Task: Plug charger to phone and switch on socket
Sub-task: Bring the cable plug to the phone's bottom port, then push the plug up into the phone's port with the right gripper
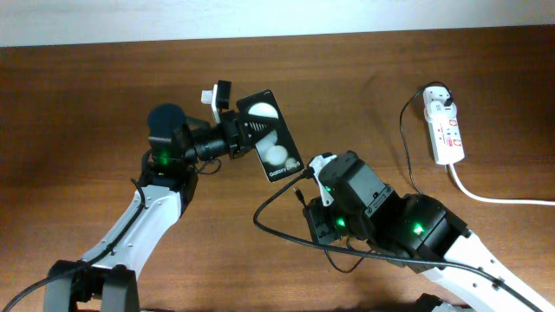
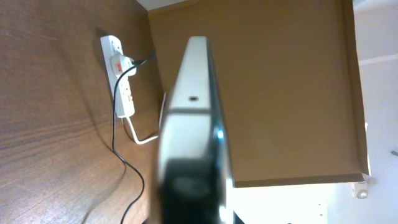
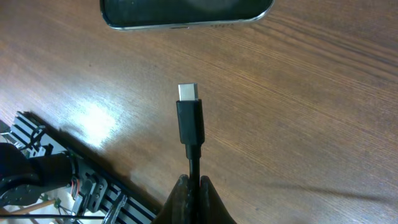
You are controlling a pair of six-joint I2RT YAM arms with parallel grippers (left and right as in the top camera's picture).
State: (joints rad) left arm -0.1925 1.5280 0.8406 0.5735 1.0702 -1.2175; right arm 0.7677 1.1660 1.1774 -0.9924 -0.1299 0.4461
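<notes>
In the left wrist view the phone (image 2: 194,134) is seen edge-on, blurred and cut off at the bottom; the fingers of that claw are not made out there; in the right wrist view only one rim of the phone (image 3: 186,14) is shown, the rest cut off by the top edge; from overhead part of the charger (image 1: 270,218) cable is hidden under the right arm; the switch position on the socket (image 1: 446,128) is too small to tell.

The left arm is stretched from the lower left toward the table centre, wrist turned to the right; the left gripper (image 1: 245,128) is clamped on the long side of the phone (image 1: 270,137), which is held face up and slanted; the right arm is bent in from the lower right; the right gripper (image 3: 193,194) is pinched on the cable just behind the charger (image 3: 189,118) tip, which is pointed at the phone rim, near but apart; the white adapter is seated in the far end of the socket, well apart at the right of the table (image 1: 104,78).
</notes>
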